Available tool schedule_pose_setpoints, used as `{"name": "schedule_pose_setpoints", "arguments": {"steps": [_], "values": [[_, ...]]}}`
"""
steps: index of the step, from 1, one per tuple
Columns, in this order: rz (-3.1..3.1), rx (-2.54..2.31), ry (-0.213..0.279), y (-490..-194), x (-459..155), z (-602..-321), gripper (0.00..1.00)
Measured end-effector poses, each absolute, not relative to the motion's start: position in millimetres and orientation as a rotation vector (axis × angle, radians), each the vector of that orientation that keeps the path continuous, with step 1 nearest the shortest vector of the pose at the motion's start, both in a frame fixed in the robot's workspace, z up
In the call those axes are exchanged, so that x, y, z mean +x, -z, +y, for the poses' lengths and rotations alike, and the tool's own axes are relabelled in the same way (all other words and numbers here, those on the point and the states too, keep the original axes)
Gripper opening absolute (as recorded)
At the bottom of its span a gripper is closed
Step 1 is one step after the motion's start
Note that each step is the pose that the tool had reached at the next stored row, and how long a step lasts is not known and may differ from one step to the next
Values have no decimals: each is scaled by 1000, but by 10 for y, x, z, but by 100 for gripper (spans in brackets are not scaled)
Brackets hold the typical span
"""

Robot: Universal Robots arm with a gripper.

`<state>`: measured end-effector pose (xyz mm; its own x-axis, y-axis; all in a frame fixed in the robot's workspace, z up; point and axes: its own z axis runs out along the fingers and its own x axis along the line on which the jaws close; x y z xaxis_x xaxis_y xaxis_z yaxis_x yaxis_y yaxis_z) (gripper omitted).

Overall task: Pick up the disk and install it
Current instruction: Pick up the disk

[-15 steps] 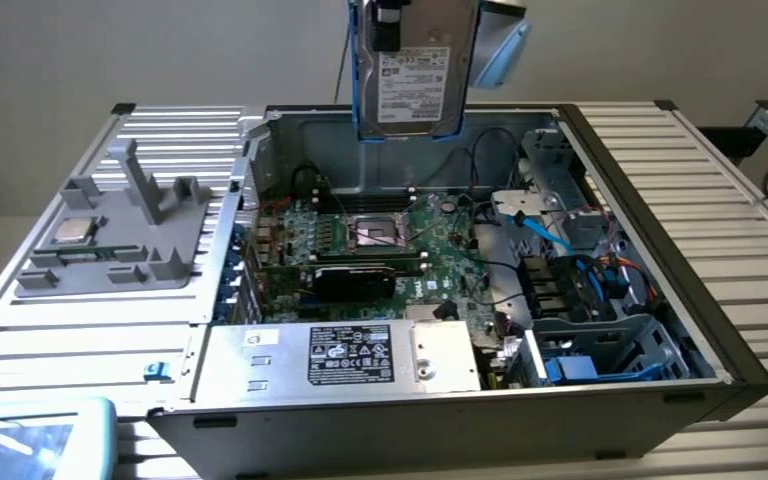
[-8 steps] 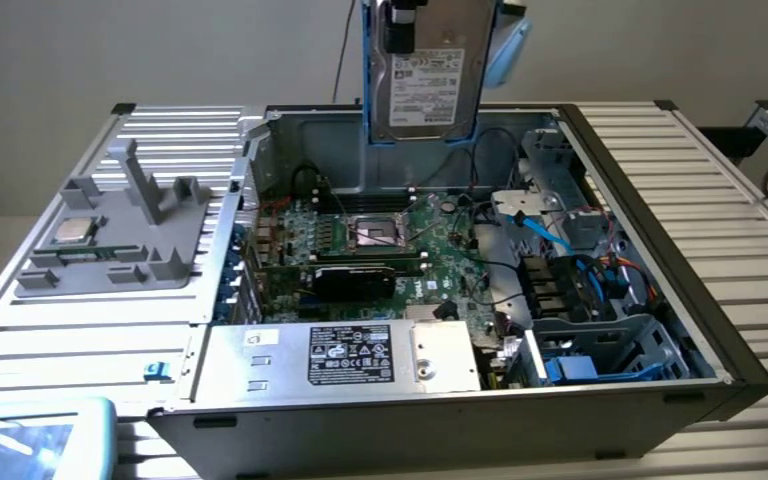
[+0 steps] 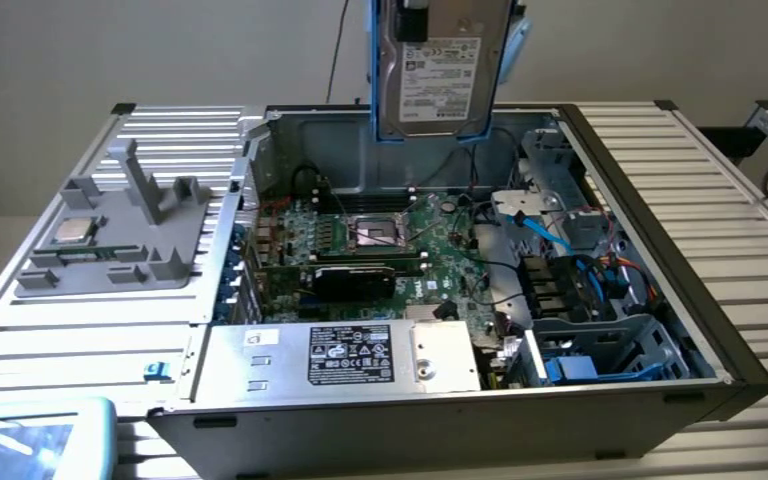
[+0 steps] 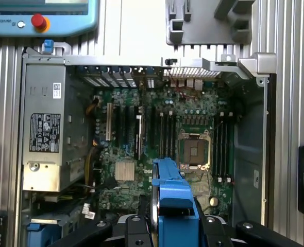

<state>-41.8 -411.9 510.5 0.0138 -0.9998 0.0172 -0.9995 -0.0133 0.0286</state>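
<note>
- On the exterior view's left, beside the open case (image 3: 331, 150): a grey fixture (image 3: 131, 225) of matte moulded plastic, all upright posts and slots, carrying the small square processor chip (image 3: 75, 232) (bright metal lid, not the part wanted here).
- Further along, at the case's near edge: the power supply (image 3: 357, 355), a boxy silver sheet-metal housing with a black label.
- Behind that, flat on the case floor: the motherboard (image 3: 291, 225), green and densely studded, with an empty square socket (image 3: 381, 232) near its middle.
- High above the motherboard, well clear of everything inside the case: the disk (image 3: 440, 70), hanging upright, a flat silver slab with a white label, edged by a glossy blue bracket (image 3: 381, 80).
- In the wrist view: the gripper (image 4: 175, 231) clamped partway closed on the disk's blue-framed end, black fingers (image 4: 139, 234) on either side, nothing else held.
- Probably a narrow hold on smooth plastic, so some risk of slipping or swinging in the jaws and dropping straight onto the bare socket or the memory slots below.
- Toward the exterior view's right: loose blue cables (image 3: 544, 230) and dark wiring draped beside the drive cage (image 3: 611, 345) (grey metal, another blue piece low inside), likely to snag the bracket on a crooked approach.
- Also possible: bracket rails flexing or jamming from a tilted entry.
</note>
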Motion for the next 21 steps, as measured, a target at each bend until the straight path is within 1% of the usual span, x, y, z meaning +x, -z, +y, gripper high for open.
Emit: {"name": "schedule_pose_setpoints", "arguments": {"steps": [7,13,21], "values": [[-2183,2213,11,-5222,-335,-4314,37],[-2183,2213,11,-5243,-256,-4510,37],[-2182,2212,12,-5263,-71,-4679,37]]}}
